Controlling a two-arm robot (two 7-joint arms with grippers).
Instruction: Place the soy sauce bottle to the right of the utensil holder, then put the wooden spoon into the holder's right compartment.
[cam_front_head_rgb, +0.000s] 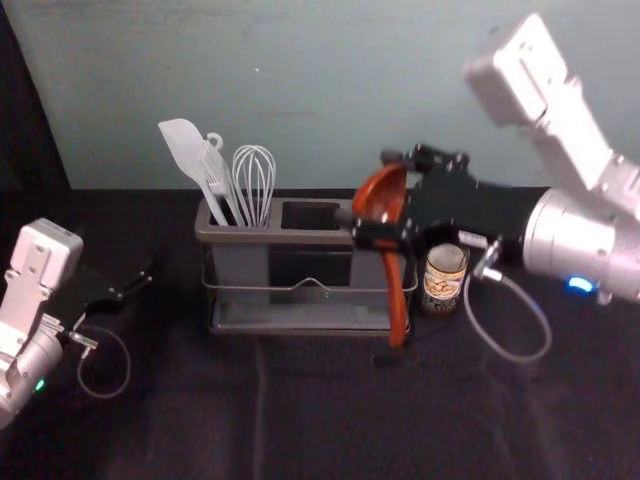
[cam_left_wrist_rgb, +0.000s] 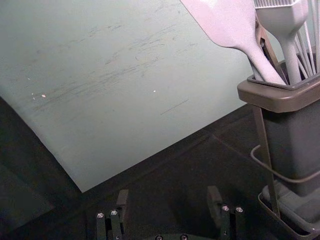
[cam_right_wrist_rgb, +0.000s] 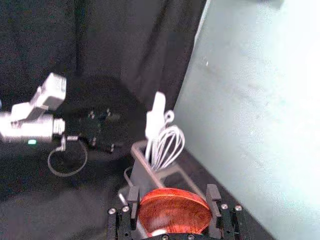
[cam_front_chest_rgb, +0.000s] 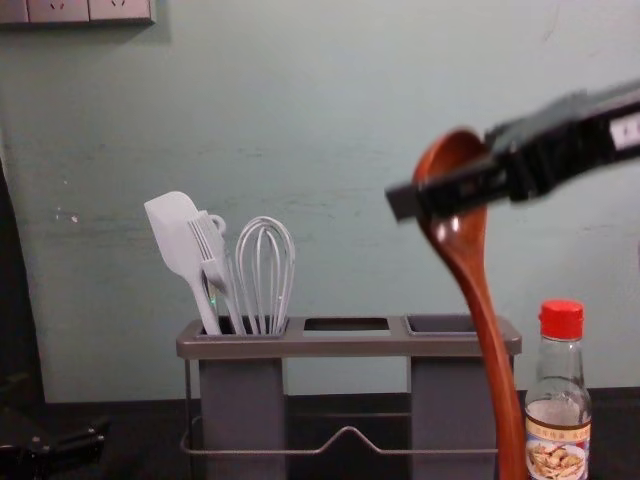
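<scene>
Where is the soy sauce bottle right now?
In the chest view, the soy sauce bottle stands at the right, beside the right end of the utensil holder.

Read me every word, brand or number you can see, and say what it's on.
Nothing is legible enough to quote.
Soy sauce bottle, label: print too small to read.
Right end effector, white tag: marks too blurred.
Left end effector, pale tag: too small.

Soy sauce bottle (cam_front_chest_rgb: 558, 440) right of utensil holder (cam_front_chest_rgb: 345, 346), whisk (cam_front_chest_rgb: 264, 275) in its left compartment (cam_front_chest_rgb: 241, 405)
</scene>
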